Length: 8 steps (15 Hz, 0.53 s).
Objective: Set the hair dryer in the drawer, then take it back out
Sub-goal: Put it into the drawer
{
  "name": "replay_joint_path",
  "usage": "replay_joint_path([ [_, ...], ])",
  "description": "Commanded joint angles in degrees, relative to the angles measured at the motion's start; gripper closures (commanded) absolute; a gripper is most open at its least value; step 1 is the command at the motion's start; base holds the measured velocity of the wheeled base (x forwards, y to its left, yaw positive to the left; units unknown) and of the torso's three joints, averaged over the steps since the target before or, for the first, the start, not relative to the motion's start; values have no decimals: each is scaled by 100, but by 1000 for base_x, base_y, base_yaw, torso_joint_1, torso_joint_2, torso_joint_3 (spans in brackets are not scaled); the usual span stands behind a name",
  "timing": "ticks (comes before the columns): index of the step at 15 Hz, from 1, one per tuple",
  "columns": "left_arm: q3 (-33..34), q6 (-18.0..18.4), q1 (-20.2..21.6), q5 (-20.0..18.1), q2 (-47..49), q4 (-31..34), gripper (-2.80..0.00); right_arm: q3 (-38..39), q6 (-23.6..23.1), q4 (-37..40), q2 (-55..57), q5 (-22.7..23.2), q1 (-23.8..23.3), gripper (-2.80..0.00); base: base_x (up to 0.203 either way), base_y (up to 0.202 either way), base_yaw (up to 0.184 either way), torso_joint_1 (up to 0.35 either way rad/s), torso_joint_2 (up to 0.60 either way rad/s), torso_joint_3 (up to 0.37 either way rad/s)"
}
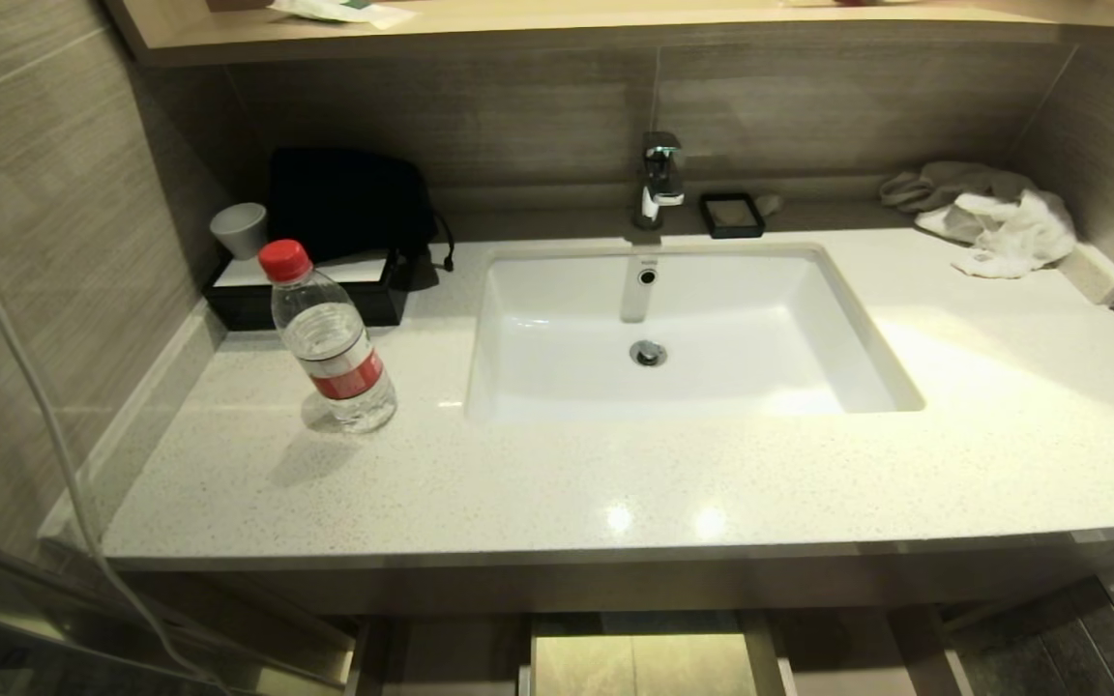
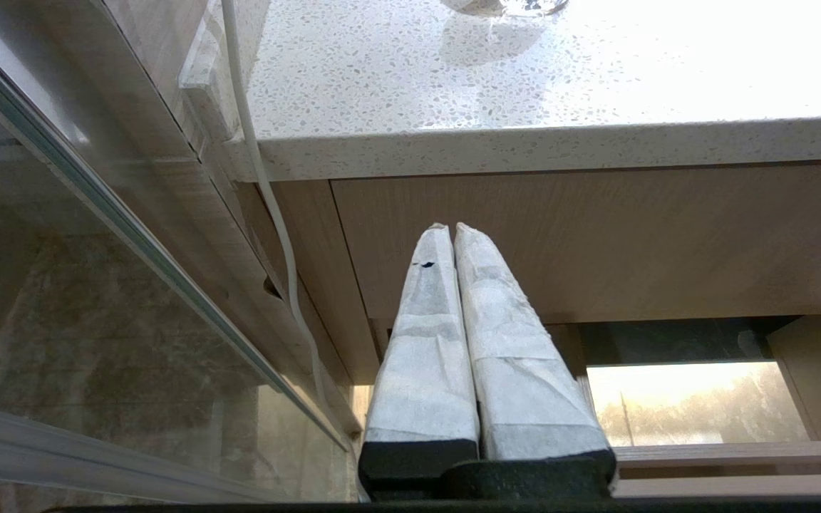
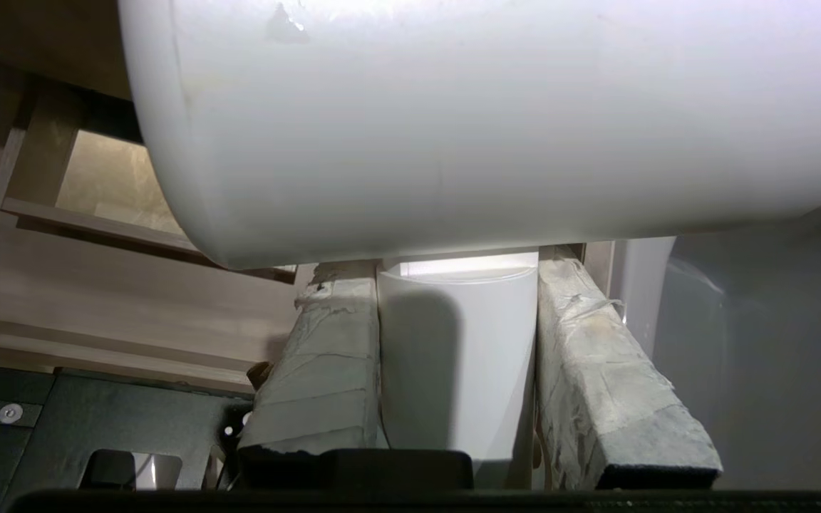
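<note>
Head view took in the speckled white countertop, with its white sink sunk in the middle toward the back edge and a chrome faucet behind the basin. A black bag sat at the back left corner above a black tray and a grey cup, while a heap of white and grey cloths lay at the back right corner. A water bottle with a red cap stood near the left edge. Below the front edge, part of the light-wood drawer showed, pulled out.

In the right wrist view, the hair dryer filled most of the frame, its white handle clamped between the taped fingers of the right gripper. The left gripper hung beneath the counter's front edge, its fingers pressed together on nothing.
</note>
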Motion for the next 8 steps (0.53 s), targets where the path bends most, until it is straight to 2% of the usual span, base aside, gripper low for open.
replay_joint_path([
  [1, 0, 2, 0, 7, 0, 2, 0, 120, -17, -558, 170, 1, 13, 0, 0, 0, 0, 0, 0, 0],
  [3, 0, 2, 0, -2, 0, 2, 0, 167, -19, -1058, 304, -2, 20, 0, 0, 0, 0, 0, 0, 0],
  [8, 0, 2, 0, 6, 0, 2, 0, 156, -44, -1646, 743, -2, 20, 0, 0, 0, 0, 0, 0, 0],
])
